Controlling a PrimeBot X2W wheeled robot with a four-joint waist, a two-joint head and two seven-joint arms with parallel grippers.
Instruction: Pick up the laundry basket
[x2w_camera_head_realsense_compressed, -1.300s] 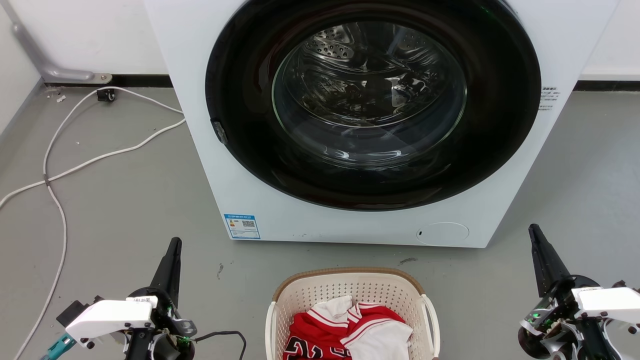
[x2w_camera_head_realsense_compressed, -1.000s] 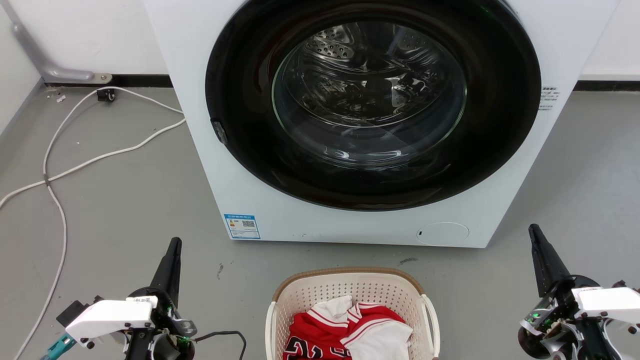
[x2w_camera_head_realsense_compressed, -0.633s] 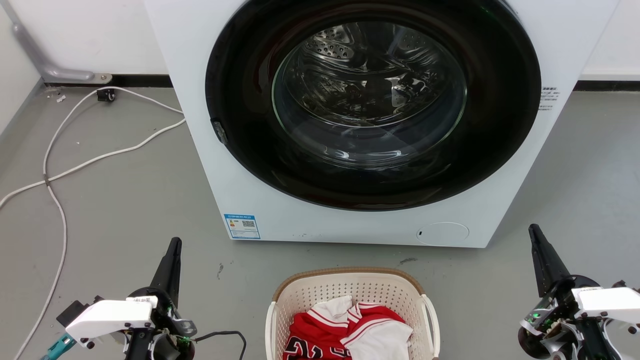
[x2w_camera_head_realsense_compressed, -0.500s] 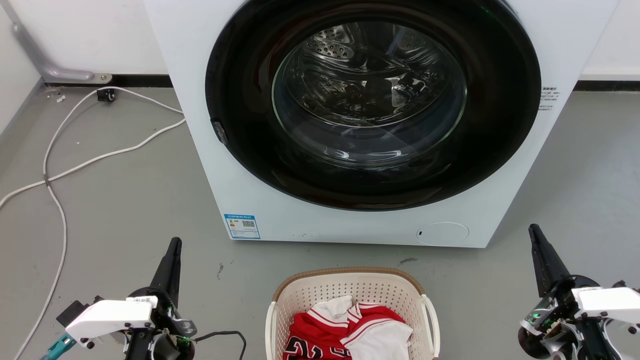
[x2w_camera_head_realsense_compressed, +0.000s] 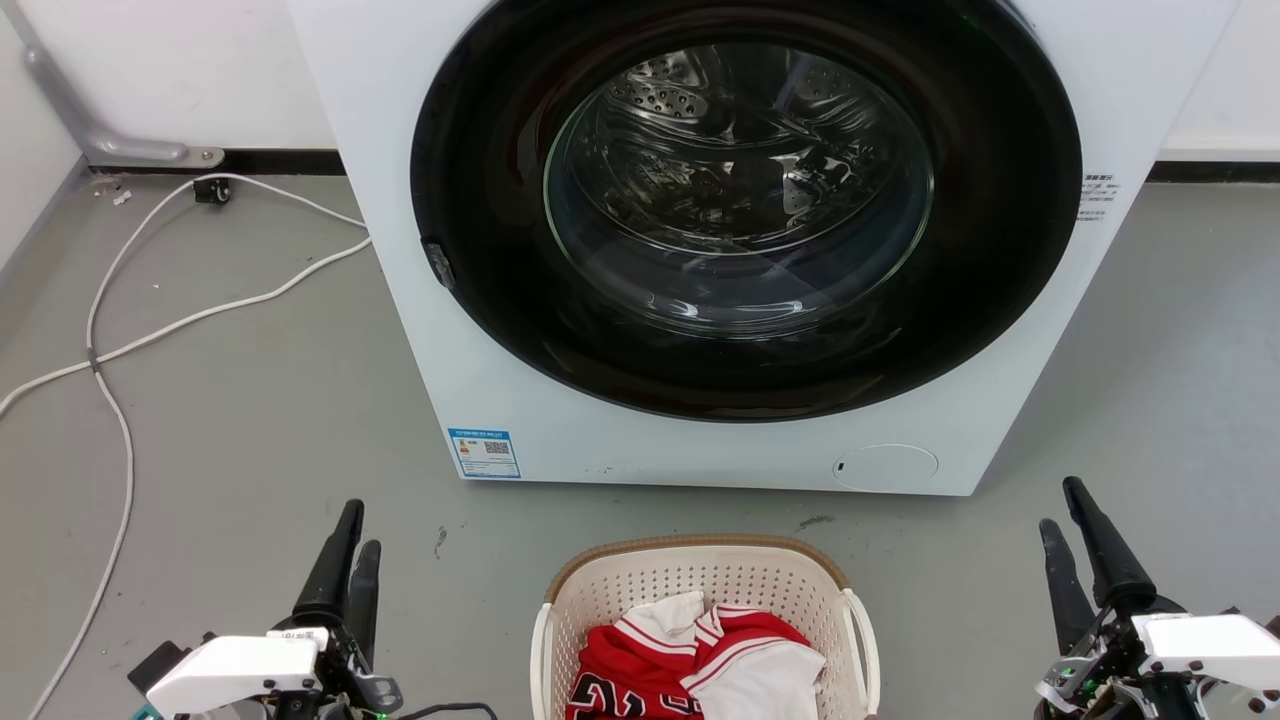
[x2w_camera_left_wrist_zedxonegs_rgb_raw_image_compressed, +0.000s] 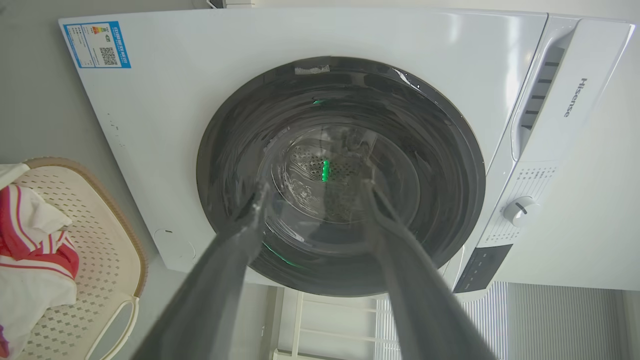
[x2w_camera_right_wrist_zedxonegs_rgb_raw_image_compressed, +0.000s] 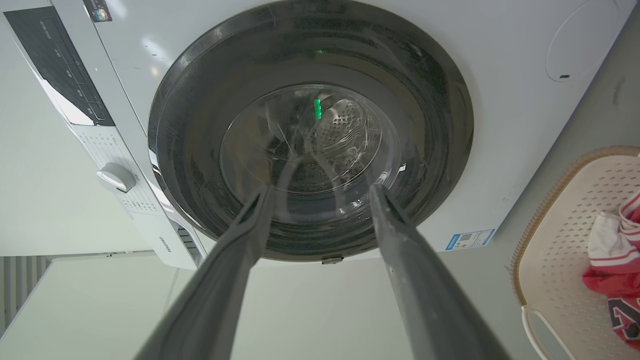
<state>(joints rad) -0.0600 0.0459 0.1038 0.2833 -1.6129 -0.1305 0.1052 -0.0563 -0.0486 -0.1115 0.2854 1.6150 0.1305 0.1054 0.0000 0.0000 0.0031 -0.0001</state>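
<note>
The laundry basket (x2w_camera_head_realsense_compressed: 700, 548), cream-white and perforated with a brown rim and white side handles, stands on the grey floor at the bottom centre of the head view. Red and white clothes (x2w_camera_head_realsense_compressed: 700, 650) lie inside it. My left gripper (x2w_camera_head_realsense_compressed: 358, 532) hangs open to the basket's left, well apart from it. Out to the right, my right gripper (x2w_camera_head_realsense_compressed: 1060, 505) is open too, clear of the basket. The left wrist view has the basket (x2w_camera_left_wrist_zedxonegs_rgb_raw_image_compressed: 107, 240) at its left edge beyond the spread left gripper (x2w_camera_left_wrist_zedxonegs_rgb_raw_image_compressed: 315, 186). In the right wrist view the basket (x2w_camera_right_wrist_zedxonegs_rgb_raw_image_compressed: 560, 240) lies right of the right gripper (x2w_camera_right_wrist_zedxonegs_rgb_raw_image_compressed: 320, 189).
A white front-loading washer (x2w_camera_head_realsense_compressed: 480, 380) with a shut dark round door (x2w_camera_head_realsense_compressed: 745, 205) stands just behind the basket. White cables (x2w_camera_head_realsense_compressed: 110, 340) trail over the floor at the left. A grey pipe (x2w_camera_head_realsense_compressed: 90, 130) runs along the wall at the far left.
Both grippers have dropped lower in the head view and turned. Each now shows two spread fingers where one showed before. The basket and washer have not moved.
</note>
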